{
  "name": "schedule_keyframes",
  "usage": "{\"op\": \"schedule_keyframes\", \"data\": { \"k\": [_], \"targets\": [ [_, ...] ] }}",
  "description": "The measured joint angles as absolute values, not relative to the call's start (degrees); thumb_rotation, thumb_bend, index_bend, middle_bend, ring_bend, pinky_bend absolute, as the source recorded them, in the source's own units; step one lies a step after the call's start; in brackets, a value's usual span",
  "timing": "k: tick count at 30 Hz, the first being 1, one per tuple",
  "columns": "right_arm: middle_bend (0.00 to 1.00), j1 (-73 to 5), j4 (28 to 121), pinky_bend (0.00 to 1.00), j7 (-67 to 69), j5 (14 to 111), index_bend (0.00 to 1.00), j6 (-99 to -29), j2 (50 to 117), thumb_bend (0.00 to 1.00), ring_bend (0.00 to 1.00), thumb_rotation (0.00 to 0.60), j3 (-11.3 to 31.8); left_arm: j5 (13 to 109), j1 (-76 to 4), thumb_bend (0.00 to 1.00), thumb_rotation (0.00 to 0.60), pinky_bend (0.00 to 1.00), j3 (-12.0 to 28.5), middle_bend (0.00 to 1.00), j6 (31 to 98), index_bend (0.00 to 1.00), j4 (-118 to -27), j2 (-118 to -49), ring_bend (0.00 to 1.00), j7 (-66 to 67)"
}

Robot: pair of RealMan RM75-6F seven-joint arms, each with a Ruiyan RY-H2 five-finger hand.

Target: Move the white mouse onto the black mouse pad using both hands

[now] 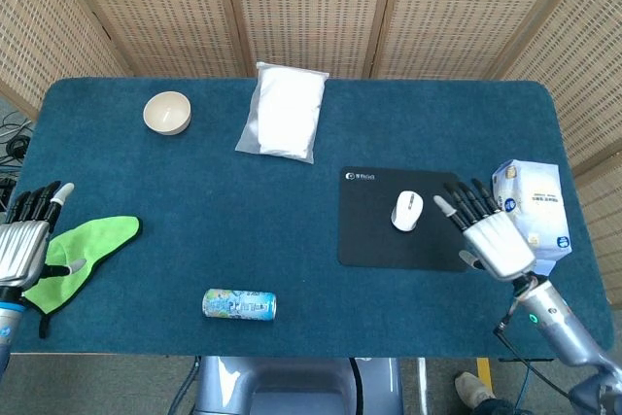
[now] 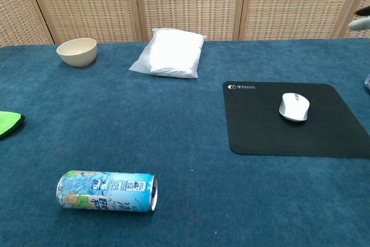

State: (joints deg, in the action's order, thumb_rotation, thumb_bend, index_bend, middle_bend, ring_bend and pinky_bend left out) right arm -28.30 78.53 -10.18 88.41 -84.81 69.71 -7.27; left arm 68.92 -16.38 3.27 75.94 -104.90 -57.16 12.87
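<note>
The mouse point(image 1: 407, 211) is seen lying on the pad point(image 1: 371, 240), toward its upper middle, untouched by either hand. The right hand point(image 1: 491, 238) is held over the pad's right edge, just beside the mouse but apart from it, fingers point(image 1: 457, 207) spread wide and nothing gripped. The left hand point(image 1: 24, 240) is kept at the bench's point(image 1: 194, 221) far left edge, fingers apart and empty, beside a green cloth point(image 1: 83, 255). A can point(image 1: 239, 304) is laid on its side near the front edge.
</note>
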Motion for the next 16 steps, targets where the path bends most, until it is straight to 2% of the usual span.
{"op": "schedule_keyframes", "data": {
  "k": [3,9,16],
  "targets": [
    [0.00,-23.3,83.9,0.00,-9.9,85.3,0.00,-89.0,68.3,0.00,0.00,0.600,-6.1,70.9,-14.7,0.00,0.600,0.00,2.6,0.00,77.9,0.00,-104.4,-57.5,0.00,11.7],
    [0.00,-16.1,88.1,0.00,-9.6,84.2,0.00,-96.3,68.2,0.00,0.00,0.600,-4.8,75.5,-11.8,0.00,0.600,0.00,0.9,0.00,81.9,0.00,-103.7,-58.2,0.00,10.4],
    [0.00,-11.2,90.2,0.00,-9.6,84.9,0.00,-99.2,69.1,0.00,0.00,0.600,-4.6,80.9,-8.9,0.00,0.600,0.00,-0.1,0.00,86.9,0.00,-102.3,-59.8,0.00,10.6]
  ]
}}
